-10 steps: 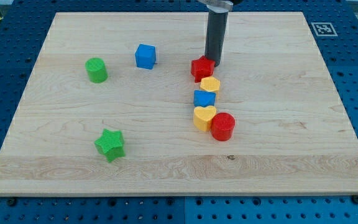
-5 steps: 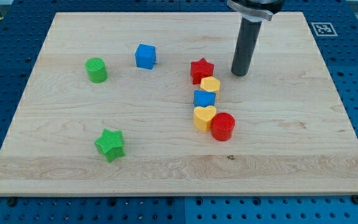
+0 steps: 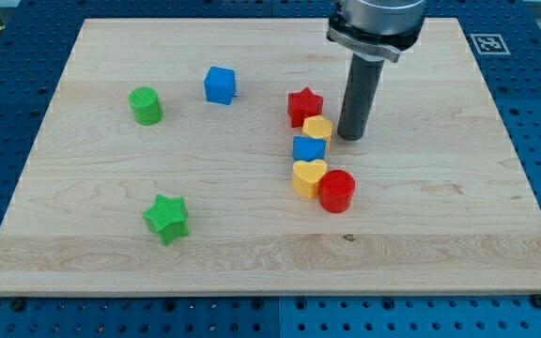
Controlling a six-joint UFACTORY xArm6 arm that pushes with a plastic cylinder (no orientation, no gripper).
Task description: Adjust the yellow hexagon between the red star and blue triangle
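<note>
The yellow hexagon [image 3: 318, 129] lies in a column of blocks right of the board's middle. The red star [image 3: 304, 104] touches it from the upper left. The blue triangle [image 3: 308, 148] touches it from below. My tip [image 3: 349, 137] stands just right of the yellow hexagon, a small gap away, level with its lower edge. The rod rises up to the view's top.
A yellow heart [image 3: 308, 176] and a red cylinder [image 3: 337, 191] sit below the blue triangle. A blue cube [image 3: 220, 84] and a green cylinder [image 3: 146, 105] lie at the upper left. A green star [image 3: 166, 219] lies at the lower left.
My tip moved from beside the red star out to the right, then down and back left to the yellow hexagon's right side. The blocks have not visibly moved.
</note>
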